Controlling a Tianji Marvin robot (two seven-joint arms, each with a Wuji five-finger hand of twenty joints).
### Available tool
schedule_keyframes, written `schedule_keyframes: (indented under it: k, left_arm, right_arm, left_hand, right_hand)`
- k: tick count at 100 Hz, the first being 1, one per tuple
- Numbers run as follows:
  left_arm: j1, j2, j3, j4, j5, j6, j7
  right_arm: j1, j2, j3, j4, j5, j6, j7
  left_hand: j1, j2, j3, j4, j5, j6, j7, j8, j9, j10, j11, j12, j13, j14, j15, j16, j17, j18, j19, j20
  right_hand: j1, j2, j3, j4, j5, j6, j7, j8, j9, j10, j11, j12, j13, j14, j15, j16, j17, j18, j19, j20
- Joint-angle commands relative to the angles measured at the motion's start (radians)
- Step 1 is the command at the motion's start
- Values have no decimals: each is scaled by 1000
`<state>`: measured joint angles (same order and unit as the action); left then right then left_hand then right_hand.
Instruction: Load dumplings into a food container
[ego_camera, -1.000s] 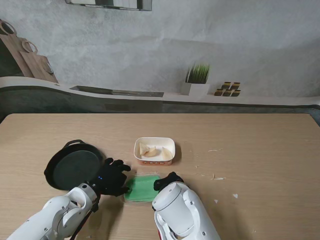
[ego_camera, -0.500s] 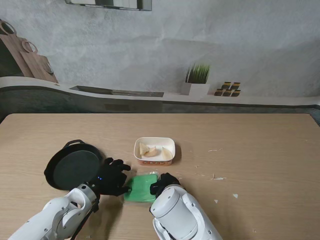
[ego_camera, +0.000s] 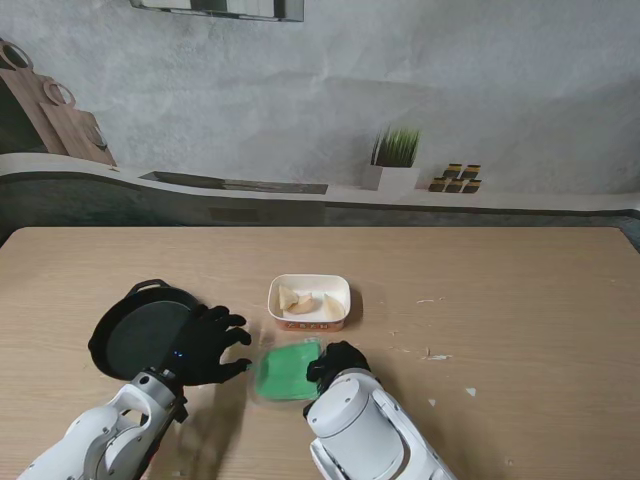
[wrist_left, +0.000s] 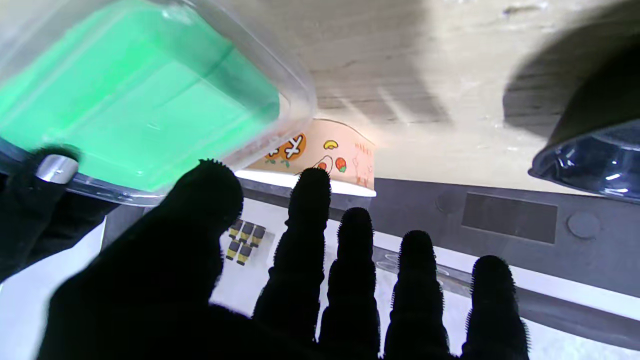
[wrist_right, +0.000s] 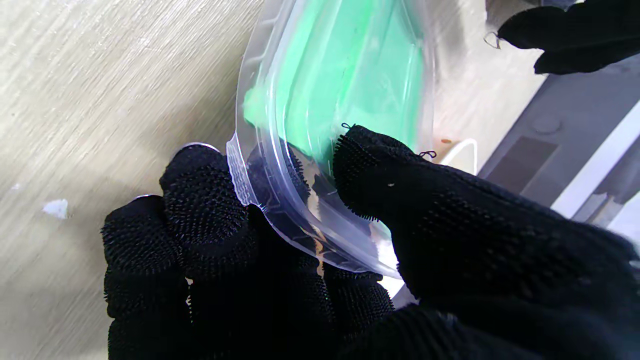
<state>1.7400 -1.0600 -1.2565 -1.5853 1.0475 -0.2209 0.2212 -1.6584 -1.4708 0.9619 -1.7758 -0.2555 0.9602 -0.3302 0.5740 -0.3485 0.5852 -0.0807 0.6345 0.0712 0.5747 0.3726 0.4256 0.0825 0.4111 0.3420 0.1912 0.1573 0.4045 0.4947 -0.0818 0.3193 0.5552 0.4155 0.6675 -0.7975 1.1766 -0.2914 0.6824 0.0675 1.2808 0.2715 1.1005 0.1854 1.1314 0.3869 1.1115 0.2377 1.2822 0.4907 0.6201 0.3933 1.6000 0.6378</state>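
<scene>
Right robot hand (ego_camera: 338, 358) is pinching the rim of the clear plastic lid with the green panel (ego_camera: 286, 370); in my right wrist view the thumb sits on one face of the lid (wrist_right: 340, 95) and the other fingers (wrist_right: 200, 200) press the opposite face, so the lid is clamped at its edge and tilted, one side lifted off the light wooden desk (ego_camera: 520, 300). Left robot hand (ego_camera: 205, 345) holds nothing, its fingers spread apart, hovering between the lid and the round black frying pan (ego_camera: 145, 333), which lies at my left on the desk. From the left wrist camera I see those fingers (wrist_left: 310, 240) extended and separate, with the green lid (wrist_left: 135, 95) just beside the thumb.

Farther from me than the lid, near the desk's middle, stands the white rectangular food container with the orange printed wall (ego_camera: 309, 301). Pale dumplings (ego_camera: 300, 299) lie inside it. Small white scraps (ego_camera: 432, 354) are scattered on the desk to my right, well apart from the container.
</scene>
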Motion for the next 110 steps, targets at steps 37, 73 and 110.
schedule_keyframes:
  k: [37, 73, 110]
  left_arm:
    - [-10, -21, 3, 17, -62, 98, 30]
    - [-39, -27, 15, 57, -82, 104, 66]
    - [-63, -41, 29, 93, -139, 73, 106]
  right_arm:
    - [-26, 77, 0, -138, 168, 0, -47]
    - [23, 73, 13, -141, 267, -71, -73]
    - [134, 69, -41, -15, 244, -219, -135]
  left_hand:
    - [-22, 95, -101, 30, -79, 41, -28, 27, 25, 27, 52, 105, 24, 27, 47, 69, -10, 32, 9, 12]
    - [-9, 121, -124, 35, -97, 62, -47, 21, -3, 35, 34, 99, 7, 26, 40, 71, -10, 26, -11, 18]
    - [4, 189, -238, 41, -280, 98, -147, -42, -80, 48, -7, 44, -28, 27, 0, 45, -9, 14, -22, 41]
  right_hand:
    - [94, -5, 140, 2, 30, -74, 1, 78, 27, 17, 74, 62, 60, 113, 106, 29, -13, -25, 67, 34]
    - [92, 12, 137, -2, 7, -91, 1, 117, 5, 2, 86, 85, 33, 104, 122, 42, -38, -39, 57, 53]
    - [92, 11, 135, 0, -1, -103, 5, 133, -8, 3, 97, 92, 19, 106, 141, 60, -47, -42, 55, 78]
